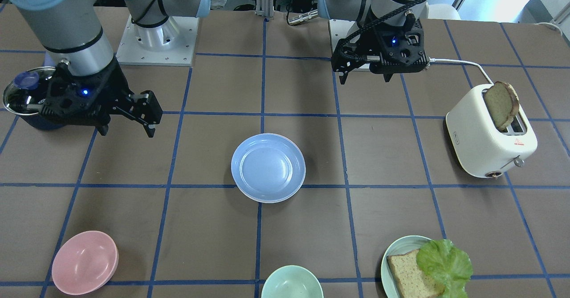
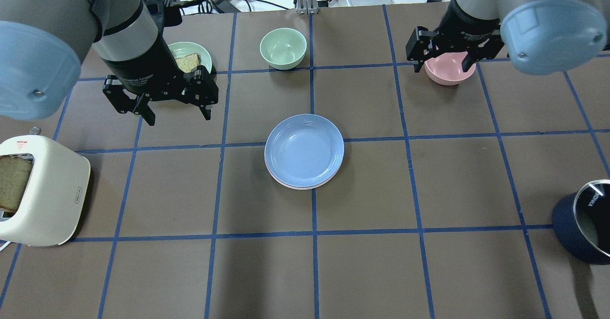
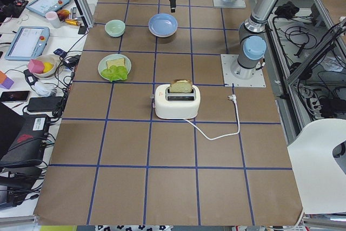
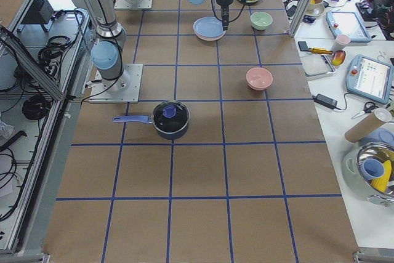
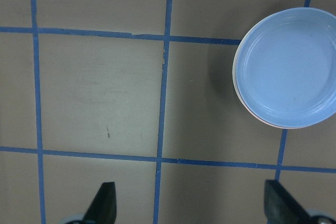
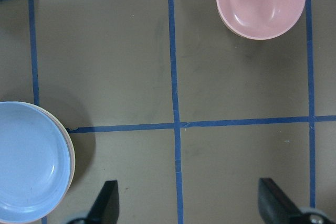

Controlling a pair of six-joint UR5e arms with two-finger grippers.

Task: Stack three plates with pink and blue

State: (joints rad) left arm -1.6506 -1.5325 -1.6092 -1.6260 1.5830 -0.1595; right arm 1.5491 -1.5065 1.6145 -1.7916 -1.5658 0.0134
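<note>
The blue plate [image 2: 304, 149] sits at the centre of the tabletop [image 2: 429, 271], on top of a stack. In the overhead view a pink rim [image 2: 305, 187] peeks out beneath its lower edge, a sliver the front view barely shows. I cannot tell whether a third plate lies under them.

The left end effector [image 2: 178, 116] hangs in the upper left, fingers pointing down, spread wide and empty. The right end effector [image 2: 442, 65] hangs in the upper right over the pink bowl [image 2: 450, 73], equally wide and empty.

The front and left views show lettuce [image 1: 444, 262] beside the bread [image 1: 412, 273]; the overhead view hides the lettuce.
</note>
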